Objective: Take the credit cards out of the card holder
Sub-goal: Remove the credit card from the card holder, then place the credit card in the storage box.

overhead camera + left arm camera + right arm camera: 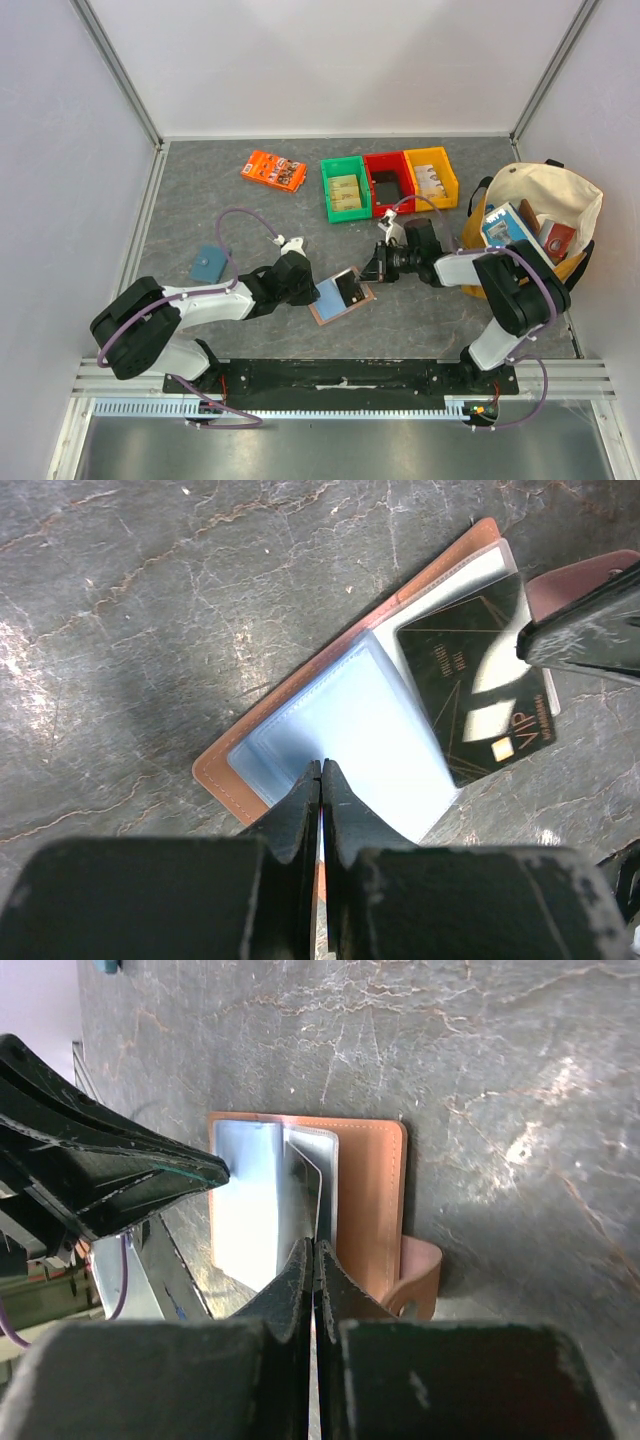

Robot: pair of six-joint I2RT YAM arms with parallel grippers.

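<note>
Grey table (200,200); left pincer (320,767) presses on card holder (370,720), right pincer (313,1250) grips card (480,680).

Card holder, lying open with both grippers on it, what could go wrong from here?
1. The left gripper only presses on the light blue sleeve, so the card holder may drag along when the card is pulled.
2. The right gripper seems to hold the black card by its edge; it could slip off.
3. The card sits partly in its clear pocket; a skewed pull might jam it.
</note>
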